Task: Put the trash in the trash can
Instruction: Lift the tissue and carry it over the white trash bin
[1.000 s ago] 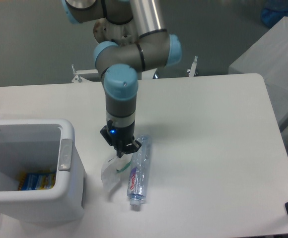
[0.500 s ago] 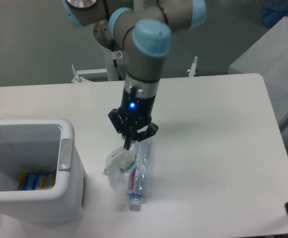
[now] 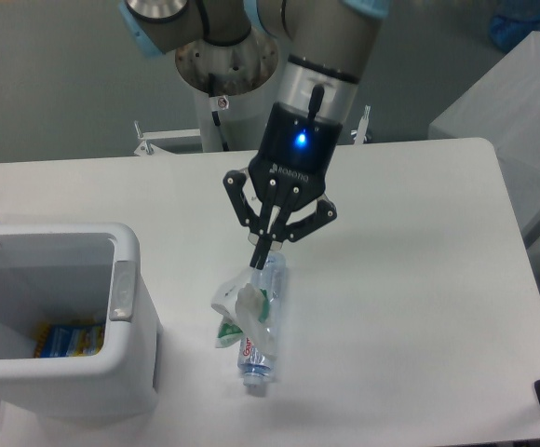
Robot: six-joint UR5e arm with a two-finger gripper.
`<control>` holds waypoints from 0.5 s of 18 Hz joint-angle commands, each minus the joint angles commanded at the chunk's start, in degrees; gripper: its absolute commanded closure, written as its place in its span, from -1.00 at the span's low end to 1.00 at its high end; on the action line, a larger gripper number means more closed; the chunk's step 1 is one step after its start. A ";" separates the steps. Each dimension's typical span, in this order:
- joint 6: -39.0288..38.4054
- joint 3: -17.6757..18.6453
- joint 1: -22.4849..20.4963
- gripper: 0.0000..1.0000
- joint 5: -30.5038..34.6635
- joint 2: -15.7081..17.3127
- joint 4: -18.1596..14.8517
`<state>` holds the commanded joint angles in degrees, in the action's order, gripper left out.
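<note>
One gripper (image 3: 262,257): fingers pinched together on the top edge of the wrapper, holding it off the table.
Wrapper (image 3: 239,310): crumpled white plastic with green marks, hanging directly below the fingertips, overlapping the bottle's left side in this view.
Bottle (image 3: 262,326): crushed clear plastic, purple-and-white label, lying on the white table (image 3: 410,279) just below the gripper, cap end nearest the camera.
Trash can (image 3: 126,307): white, thick-walled, grey tab on its right rim, well to the gripper's left and lower in view.
Packet (image 3: 68,340): blue-and-yellow, inside the trash can.
</note>
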<state>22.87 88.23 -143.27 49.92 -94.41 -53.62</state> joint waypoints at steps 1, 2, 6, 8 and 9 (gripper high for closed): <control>-1.42 0.70 0.27 1.00 -0.09 1.15 0.26; -1.69 0.80 0.97 1.00 -0.26 1.51 0.35; -2.13 1.85 5.11 1.00 -0.44 3.43 0.44; -2.22 2.12 6.94 1.00 -0.53 3.62 0.53; -2.13 2.64 8.70 1.00 -0.44 3.62 0.53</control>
<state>20.74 90.87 -134.58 49.48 -90.79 -53.09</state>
